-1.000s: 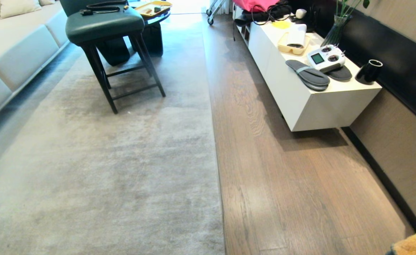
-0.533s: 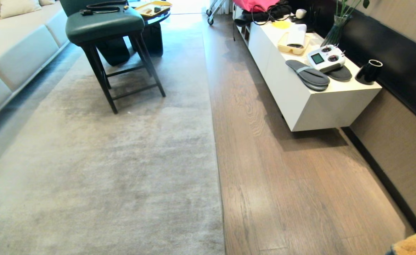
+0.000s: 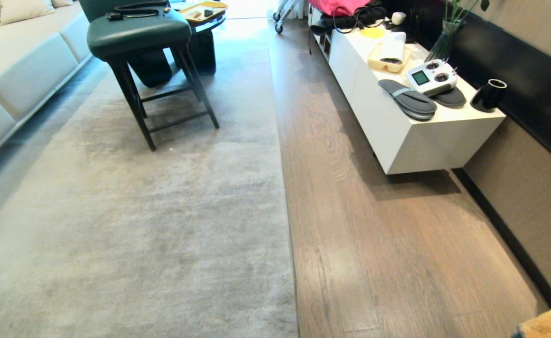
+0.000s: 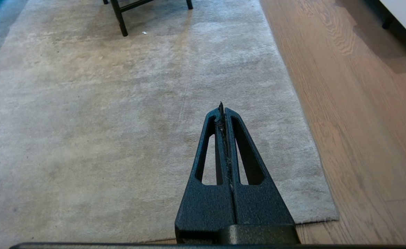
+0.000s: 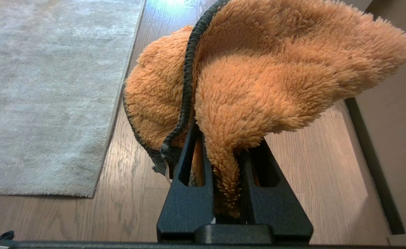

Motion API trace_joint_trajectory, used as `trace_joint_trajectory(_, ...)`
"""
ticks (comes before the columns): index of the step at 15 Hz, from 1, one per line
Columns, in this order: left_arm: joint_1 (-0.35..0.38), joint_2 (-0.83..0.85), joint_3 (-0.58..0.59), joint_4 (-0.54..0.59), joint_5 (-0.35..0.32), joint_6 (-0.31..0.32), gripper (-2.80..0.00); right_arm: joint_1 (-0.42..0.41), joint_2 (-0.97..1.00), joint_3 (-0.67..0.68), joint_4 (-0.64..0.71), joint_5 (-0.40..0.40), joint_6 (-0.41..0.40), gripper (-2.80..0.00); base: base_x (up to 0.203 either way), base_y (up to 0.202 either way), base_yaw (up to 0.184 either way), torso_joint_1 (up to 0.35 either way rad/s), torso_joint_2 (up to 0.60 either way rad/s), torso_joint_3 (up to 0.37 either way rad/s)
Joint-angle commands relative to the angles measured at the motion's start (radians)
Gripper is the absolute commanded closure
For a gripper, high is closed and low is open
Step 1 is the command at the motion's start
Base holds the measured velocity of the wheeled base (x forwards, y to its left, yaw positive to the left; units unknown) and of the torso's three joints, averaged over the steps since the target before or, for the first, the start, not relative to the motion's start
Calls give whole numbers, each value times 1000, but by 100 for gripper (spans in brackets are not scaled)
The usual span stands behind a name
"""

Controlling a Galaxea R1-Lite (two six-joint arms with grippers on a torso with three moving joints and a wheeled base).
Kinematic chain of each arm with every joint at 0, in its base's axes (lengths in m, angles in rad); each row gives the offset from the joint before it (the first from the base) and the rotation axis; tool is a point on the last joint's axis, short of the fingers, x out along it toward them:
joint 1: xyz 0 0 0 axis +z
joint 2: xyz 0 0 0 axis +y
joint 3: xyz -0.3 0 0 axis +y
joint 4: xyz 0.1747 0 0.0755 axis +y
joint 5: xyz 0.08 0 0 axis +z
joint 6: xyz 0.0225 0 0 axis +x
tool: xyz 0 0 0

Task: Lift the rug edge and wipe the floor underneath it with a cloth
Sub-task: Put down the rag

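The light grey rug point(image 3: 139, 225) lies flat, and its straight rug edge point(image 3: 288, 225) runs beside the brown plank floor point(image 3: 374, 244). The rug's near corner point(image 4: 334, 218) also lies flat on the floor, to the right of my left gripper point(image 4: 222, 109), which hangs above the rug, shut and empty. My right gripper point(image 5: 223, 138) is shut on the fluffy orange cloth point(image 5: 258, 69) with dark trim, above the floor beside the rug corner point(image 5: 92, 195). The cloth point(image 3: 550, 324) peeks in at the head view's lower right. The cloth hides the right fingertips.
A dark stool point(image 3: 139, 42) stands on the rug's far part, with a pale sofa point(image 3: 17, 70) at the left. A low white cabinet point(image 3: 411, 136) carrying slippers point(image 3: 409, 101), a controller point(image 3: 431, 77) and a black cup point(image 3: 489, 95) lines the wall point(image 3: 533, 197) at the right.
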Motion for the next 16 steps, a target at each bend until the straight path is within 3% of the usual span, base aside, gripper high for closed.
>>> trace_joint_trajectory(1,0,0,1,0,0,0,0,0,1,0,0,1,-1,0,0,0,0,0,0,0)
trace_joint_trajectory(16,0,0,0,0,0,2,0,0,1,0,0,1,-1,0,0,0,0,0,0,0)
